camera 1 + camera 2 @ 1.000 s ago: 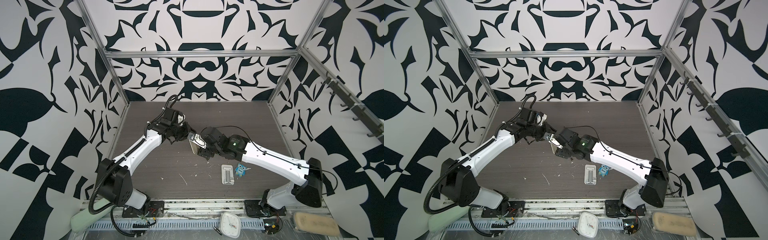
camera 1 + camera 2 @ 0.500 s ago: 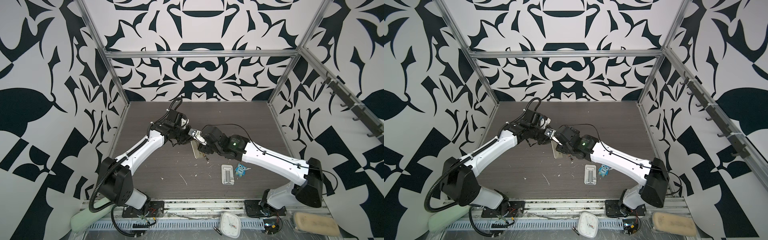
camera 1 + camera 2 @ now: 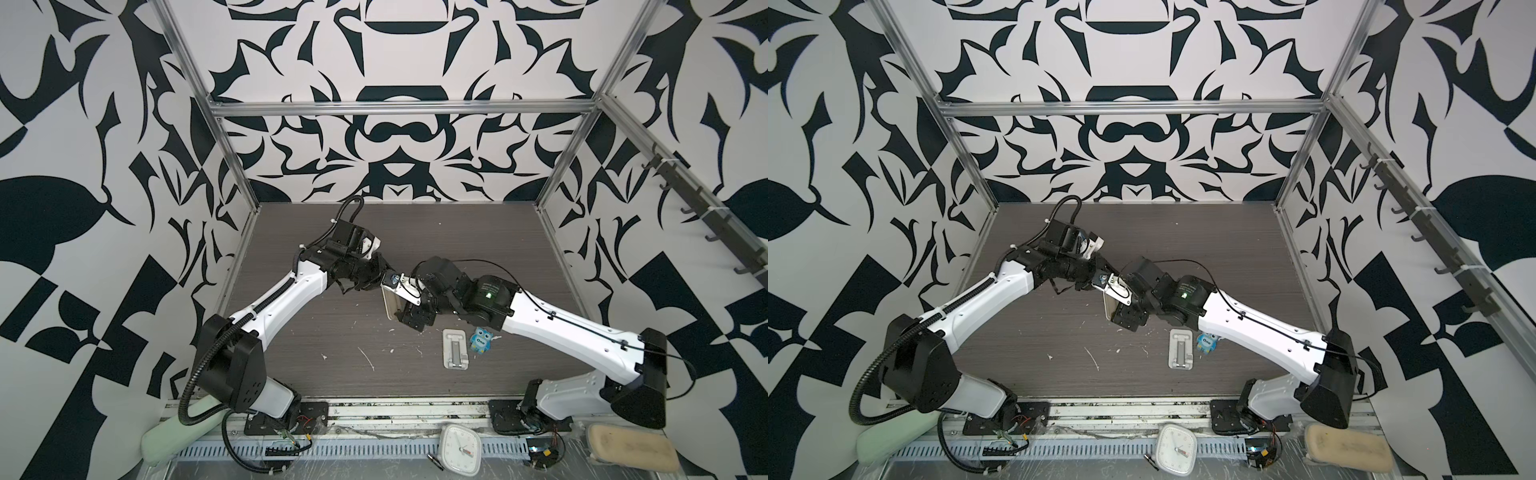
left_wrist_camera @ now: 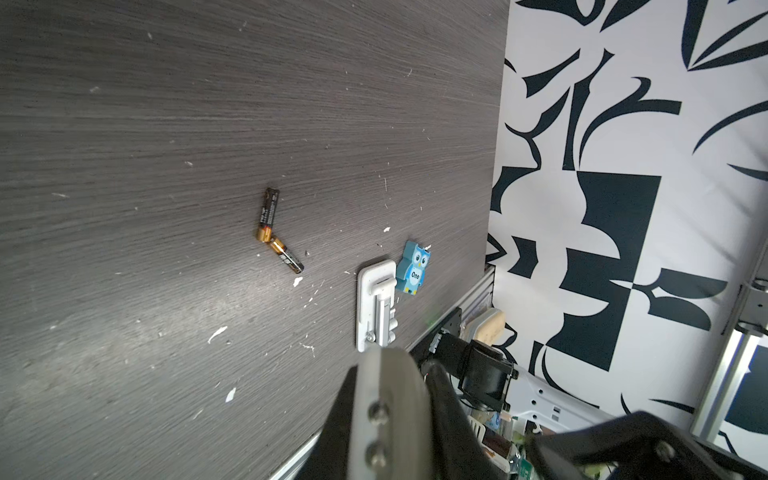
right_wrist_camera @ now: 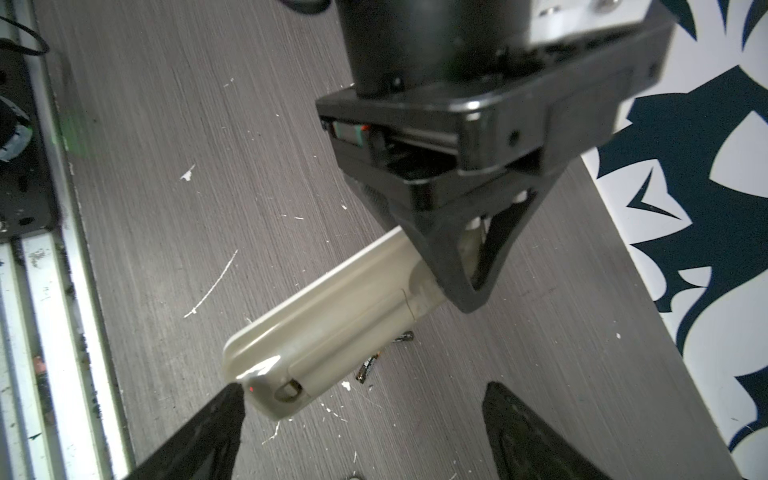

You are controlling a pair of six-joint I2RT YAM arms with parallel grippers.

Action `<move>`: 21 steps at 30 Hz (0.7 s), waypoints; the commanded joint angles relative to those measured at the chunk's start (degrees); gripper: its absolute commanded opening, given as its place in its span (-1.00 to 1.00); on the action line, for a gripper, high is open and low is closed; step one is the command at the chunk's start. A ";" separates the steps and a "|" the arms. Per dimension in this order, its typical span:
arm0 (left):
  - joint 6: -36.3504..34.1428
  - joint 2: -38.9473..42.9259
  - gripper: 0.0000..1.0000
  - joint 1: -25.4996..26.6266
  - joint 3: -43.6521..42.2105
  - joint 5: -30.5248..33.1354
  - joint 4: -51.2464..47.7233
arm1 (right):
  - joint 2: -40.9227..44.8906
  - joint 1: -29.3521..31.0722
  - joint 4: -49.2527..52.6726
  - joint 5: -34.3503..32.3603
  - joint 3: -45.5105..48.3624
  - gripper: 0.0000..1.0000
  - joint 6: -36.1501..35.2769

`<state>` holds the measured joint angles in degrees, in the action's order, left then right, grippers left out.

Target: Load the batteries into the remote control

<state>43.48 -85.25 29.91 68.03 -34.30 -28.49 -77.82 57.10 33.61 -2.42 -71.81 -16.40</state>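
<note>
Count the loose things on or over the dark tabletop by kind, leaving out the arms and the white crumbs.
batteries: 2
remote: 1
stand: 1
owl toy: 1
Total: 5

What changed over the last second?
The left gripper shifted a little, still closed on one end of the remote control, and the right gripper opened slightly further; the right gripper's jaws now stand open around the other end. The white stand and blue owl figure stayed put.
</note>
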 commanded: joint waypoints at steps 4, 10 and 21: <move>-0.95 3.83 -0.97 -0.19 -3.12 -6.53 3.69 | 1.09 0.04 -0.69 1.14 0.57 0.85 2.00; -2.53 5.22 -0.97 -0.20 -5.56 -11.62 5.80 | 3.56 0.03 -0.89 1.98 1.42 0.84 3.62; -4.26 6.40 -0.98 -0.16 -5.97 -18.04 6.01 | 8.06 0.03 -4.73 9.26 5.54 0.84 1.70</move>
<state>40.01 -80.58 29.76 62.28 -48.75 -23.33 -71.59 57.10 31.77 3.36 -67.40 -13.58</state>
